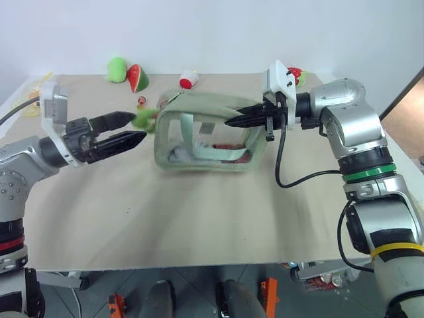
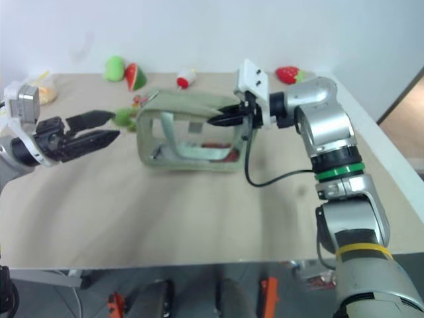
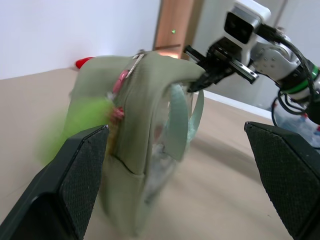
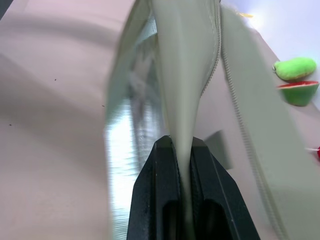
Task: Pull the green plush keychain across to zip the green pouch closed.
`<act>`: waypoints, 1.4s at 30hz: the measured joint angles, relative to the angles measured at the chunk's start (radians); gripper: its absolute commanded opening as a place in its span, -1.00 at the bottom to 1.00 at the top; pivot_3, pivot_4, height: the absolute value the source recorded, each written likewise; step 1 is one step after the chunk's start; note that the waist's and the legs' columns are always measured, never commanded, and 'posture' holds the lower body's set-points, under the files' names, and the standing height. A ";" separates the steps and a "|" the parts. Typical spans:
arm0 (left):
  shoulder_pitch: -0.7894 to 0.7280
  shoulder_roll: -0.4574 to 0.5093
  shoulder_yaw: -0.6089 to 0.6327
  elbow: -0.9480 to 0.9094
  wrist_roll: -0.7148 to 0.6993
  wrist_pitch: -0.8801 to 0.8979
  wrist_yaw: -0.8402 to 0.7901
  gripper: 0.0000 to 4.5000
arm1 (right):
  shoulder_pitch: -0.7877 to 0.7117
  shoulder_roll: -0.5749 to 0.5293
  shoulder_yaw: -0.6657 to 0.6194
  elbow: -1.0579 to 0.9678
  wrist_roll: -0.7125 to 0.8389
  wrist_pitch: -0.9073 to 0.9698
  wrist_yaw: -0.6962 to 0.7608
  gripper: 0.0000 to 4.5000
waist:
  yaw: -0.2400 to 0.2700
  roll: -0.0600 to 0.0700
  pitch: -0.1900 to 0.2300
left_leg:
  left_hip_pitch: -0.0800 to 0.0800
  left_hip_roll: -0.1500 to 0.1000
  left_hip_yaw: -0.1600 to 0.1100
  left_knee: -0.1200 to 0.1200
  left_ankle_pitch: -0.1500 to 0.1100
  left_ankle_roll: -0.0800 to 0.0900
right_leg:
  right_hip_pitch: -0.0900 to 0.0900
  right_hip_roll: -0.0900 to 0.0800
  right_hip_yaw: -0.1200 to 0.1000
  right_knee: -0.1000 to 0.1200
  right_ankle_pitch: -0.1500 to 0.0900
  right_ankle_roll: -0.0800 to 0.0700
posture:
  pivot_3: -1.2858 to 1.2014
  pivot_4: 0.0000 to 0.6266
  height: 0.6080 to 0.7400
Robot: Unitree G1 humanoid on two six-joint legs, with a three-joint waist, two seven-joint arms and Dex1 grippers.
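I see the pale sage green pouch (image 1: pixel 202 132) with clear side panels upright mid-table, its top fabric pinched up, the lime green plush keychain (image 1: pixel 144 118) hanging at its left end.

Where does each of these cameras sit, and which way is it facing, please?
Left and right eye views: on the head, looking down at the table; both arms show.
Left wrist view: along the open left gripper at the green pouch.
Right wrist view: along the right gripper, pinching pouch fabric.
Shared: the pouch; the green plush keychain.
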State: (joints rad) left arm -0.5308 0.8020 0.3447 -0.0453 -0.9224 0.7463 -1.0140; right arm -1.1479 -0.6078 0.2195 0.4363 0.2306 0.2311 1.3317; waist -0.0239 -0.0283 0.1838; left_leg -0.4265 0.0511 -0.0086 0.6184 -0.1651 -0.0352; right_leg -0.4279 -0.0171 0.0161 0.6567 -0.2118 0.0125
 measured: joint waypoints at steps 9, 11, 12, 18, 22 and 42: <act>0.057 0.000 0.019 0.010 0.010 -0.004 0.024 1.00 | 0.037 0.040 0.006 -0.023 -0.029 -0.003 -0.012 -0.99 | 0.000 0.000 0.000 | -0.001 0.000 0.000 0.000 0.000 0.000 | -0.003 0.000 0.000 0.001 0.000 0.000 | 0.03 -0.52 1.00; 0.061 -0.001 0.019 -0.011 0.009 -0.004 0.028 1.00 | 0.043 0.066 0.016 -0.030 -0.043 0.014 -0.038 -0.99 | 0.000 0.000 0.000 | -0.001 0.000 0.001 0.001 0.000 0.000 | -0.003 0.000 0.001 0.002 0.000 -0.001 | 0.03 -0.52 1.00; 0.062 -0.001 0.019 -0.021 0.008 -0.004 0.031 1.00 | 0.045 0.078 0.017 -0.031 -0.051 0.026 -0.054 -0.99 | 0.000 0.000 0.000 | -0.001 0.000 0.001 0.001 0.000 0.000 | -0.004 0.000 0.001 0.003 0.001 -0.001 | 0.03 -0.52 1.00; 0.076 -0.001 0.023 -0.041 0.002 -0.003 0.050 1.00 | 0.053 0.097 0.016 -0.059 -0.059 0.103 -0.096 -0.25 | 0.000 0.000 0.000 | -0.001 0.001 0.001 0.001 0.000 -0.001 | -0.006 0.001 0.002 0.008 0.000 -0.002 | 0.03 -0.52 1.00; 0.085 -0.001 0.026 -0.045 0.001 -0.003 0.055 1.00 | 0.066 0.091 0.016 -0.085 -0.057 0.130 -0.090 0.36 | 0.000 0.000 0.000 | -0.001 0.001 0.001 0.001 0.000 -0.001 | -0.006 0.001 0.002 0.008 0.000 -0.002 | 0.03 -0.52 1.00; 0.168 0.004 -0.018 -0.043 0.086 -0.025 0.018 1.00 | 0.163 -0.097 -0.229 -0.113 0.189 0.293 0.001 0.52 | 0.002 -0.002 -0.001 | -0.003 0.001 0.003 0.001 0.000 0.000 | -0.009 0.002 0.004 0.008 -0.001 -0.003 | 0.03 -0.52 1.00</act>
State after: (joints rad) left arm -0.3624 0.8062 0.3268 -0.0886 -0.8360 0.7211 -0.9959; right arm -0.9850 -0.7051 -0.0100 0.3229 0.4196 0.5244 1.3323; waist -0.0221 -0.0298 0.1833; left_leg -0.4295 0.0525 -0.0053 0.6194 -0.1647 -0.0356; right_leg -0.4372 -0.0154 0.0199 0.6646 -0.2125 0.0094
